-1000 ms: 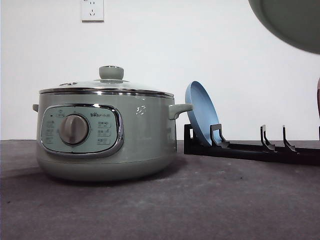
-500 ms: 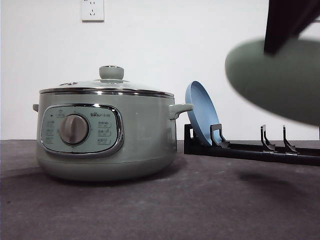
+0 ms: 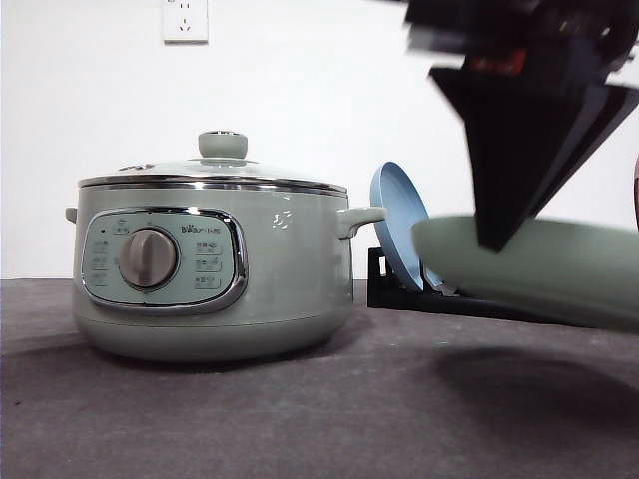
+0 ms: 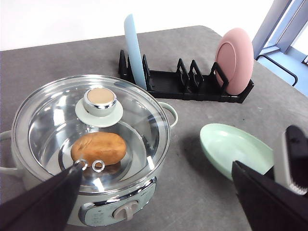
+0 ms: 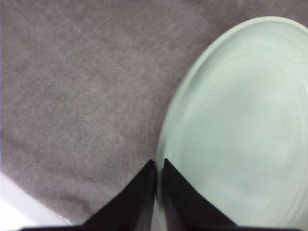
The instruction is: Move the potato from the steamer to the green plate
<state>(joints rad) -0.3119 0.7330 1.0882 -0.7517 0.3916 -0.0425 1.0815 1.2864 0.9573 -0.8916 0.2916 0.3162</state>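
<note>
The steamer (image 3: 210, 269) stands on the left of the table with its glass lid (image 4: 91, 125) on. Through the lid I see the potato (image 4: 98, 148) lying inside. My right gripper (image 3: 499, 235) is shut on the near rim of the green plate (image 3: 539, 269), holding it low over the table to the right of the steamer. The pinch (image 5: 159, 168) on the plate (image 5: 240, 134) shows close up. My left gripper (image 4: 155, 167) hangs open above the steamer's front, its fingers (image 4: 43, 202) spread wide with nothing between them.
A black dish rack (image 4: 192, 86) stands behind the green plate (image 4: 236, 149), holding a blue plate (image 3: 399, 225) upright and a pink plate (image 4: 234, 60) at its far end. A wall socket (image 3: 185, 20) is on the white back wall. The tabletop is dark grey.
My right gripper has come down from the upper right with the green plate, from high in the frame to just above the table. The steamer has not moved.
</note>
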